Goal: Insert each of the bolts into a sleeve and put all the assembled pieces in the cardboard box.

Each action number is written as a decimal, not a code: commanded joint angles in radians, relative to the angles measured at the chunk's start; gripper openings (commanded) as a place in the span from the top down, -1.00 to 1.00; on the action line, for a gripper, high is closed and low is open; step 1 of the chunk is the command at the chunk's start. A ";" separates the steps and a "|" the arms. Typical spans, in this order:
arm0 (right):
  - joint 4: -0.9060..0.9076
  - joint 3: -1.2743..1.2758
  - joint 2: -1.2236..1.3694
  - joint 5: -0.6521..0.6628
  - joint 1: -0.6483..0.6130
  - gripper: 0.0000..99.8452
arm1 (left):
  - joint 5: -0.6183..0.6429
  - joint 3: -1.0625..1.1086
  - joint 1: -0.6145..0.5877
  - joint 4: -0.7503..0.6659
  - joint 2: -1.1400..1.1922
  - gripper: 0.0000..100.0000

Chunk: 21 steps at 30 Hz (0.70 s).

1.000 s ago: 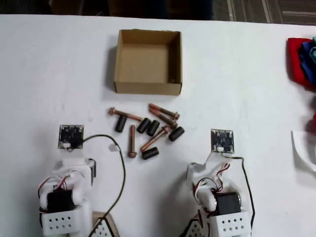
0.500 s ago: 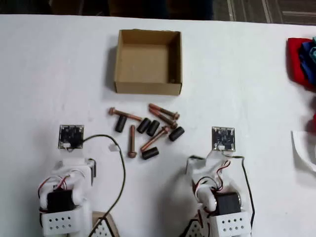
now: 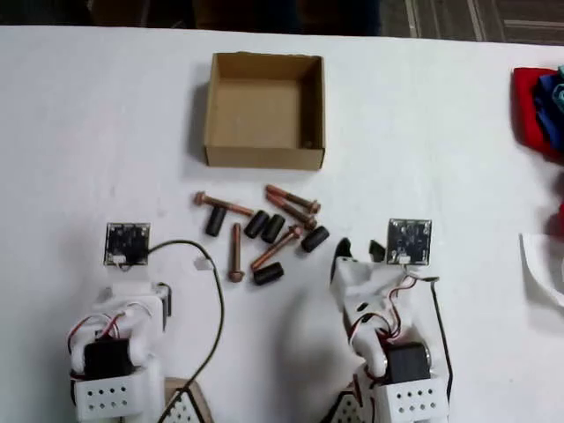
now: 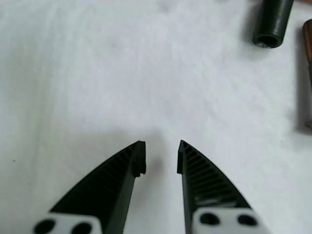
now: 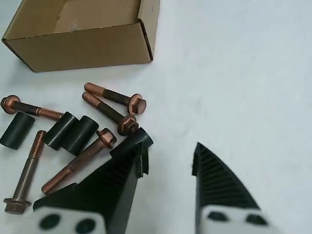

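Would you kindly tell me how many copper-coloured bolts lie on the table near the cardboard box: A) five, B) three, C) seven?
A: the high view shows five bolts lying loose among the black sleeves, just outside the cardboard box.

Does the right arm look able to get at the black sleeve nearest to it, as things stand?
Probably yes. The right gripper is open, and that sleeve lies just beside it with nothing between. A bolt lies close on the sleeve's far side and may be nudged.
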 commanded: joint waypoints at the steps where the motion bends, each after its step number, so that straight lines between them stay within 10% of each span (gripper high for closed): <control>1: 0.030 -0.126 0.001 0.021 -0.007 0.80 | 0.006 0.022 -0.009 0.002 -0.002 0.74; 17: 0.414 -1.063 1.112 0.003 -0.002 0.80 | 0.006 0.022 -0.009 0.002 -0.002 0.74; 21: 0.547 -1.264 1.486 0.187 0.015 0.80 | 0.006 0.022 -0.009 0.002 -0.002 0.74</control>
